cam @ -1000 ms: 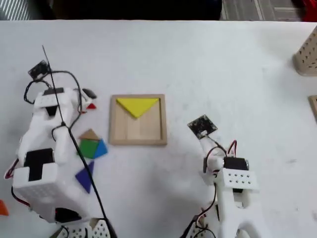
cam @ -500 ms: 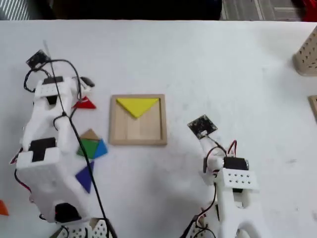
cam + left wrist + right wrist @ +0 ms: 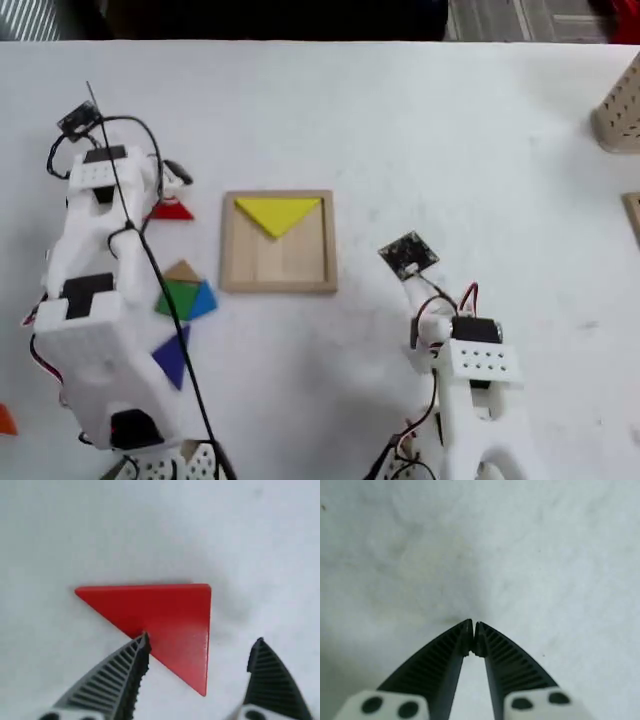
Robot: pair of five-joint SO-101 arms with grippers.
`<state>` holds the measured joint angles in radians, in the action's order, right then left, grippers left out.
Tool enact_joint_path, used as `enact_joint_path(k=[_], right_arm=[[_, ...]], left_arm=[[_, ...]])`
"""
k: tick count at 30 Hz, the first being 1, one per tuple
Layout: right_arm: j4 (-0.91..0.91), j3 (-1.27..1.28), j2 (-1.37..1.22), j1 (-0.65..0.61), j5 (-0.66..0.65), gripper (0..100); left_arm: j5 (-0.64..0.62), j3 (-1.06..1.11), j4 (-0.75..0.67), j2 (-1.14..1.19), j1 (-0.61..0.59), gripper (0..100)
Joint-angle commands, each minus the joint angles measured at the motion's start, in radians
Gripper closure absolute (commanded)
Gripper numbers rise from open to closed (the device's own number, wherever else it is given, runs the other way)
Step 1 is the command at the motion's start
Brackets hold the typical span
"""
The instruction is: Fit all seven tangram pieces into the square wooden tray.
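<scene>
Left wrist view is showing my left pincer (image 3: 200, 647) spread apart and grasping nothing, with one ribbed fingertip (image 3: 142, 647) overlapping the long edge of the red triangle (image 3: 170, 615) and the other hanging just past the triangle's far corner, over the bare white table (image 3: 250, 540). The red triangle is lying flat on the table. From the high view, I am holding that left pincer (image 3: 172, 182) just above the red triangle (image 3: 172, 211), which is sitting to the left of the wooden tray (image 3: 250, 270), near it but not touching. Inside the tray, a yellow triangle (image 3: 277, 214) is lying against the far edge with its point aimed at the tray's middle. Left of the tray's near corner, a brown piece (image 3: 182, 271), a green piece (image 3: 178, 298) and a blue piece (image 3: 205, 298) are clustering together, touching one another, and a purple piece (image 3: 172, 355) is lying nearer to me than those, partly under my left arm. I am keeping my right pincer (image 3: 472, 630) clenched on nothing, its tips meeting over bare table, with my right arm (image 3: 470, 365) sitting to the right of the tray, well apart from every piece.
</scene>
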<state>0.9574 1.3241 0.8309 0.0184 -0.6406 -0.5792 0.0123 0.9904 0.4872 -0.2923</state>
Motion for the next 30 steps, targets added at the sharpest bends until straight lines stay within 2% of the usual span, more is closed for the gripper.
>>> enact_joint_path(k=[1,30], right_arm=[[-0.005,-0.005,0.005,-0.010,-0.011,98.1],[0.007,-0.006,0.005,-0.010,-0.011,98.1]], left_arm=[[0.011,-0.005,-0.023,0.004,-0.005,68],[0.011,0.014,0.005,0.005,-0.007,68]])
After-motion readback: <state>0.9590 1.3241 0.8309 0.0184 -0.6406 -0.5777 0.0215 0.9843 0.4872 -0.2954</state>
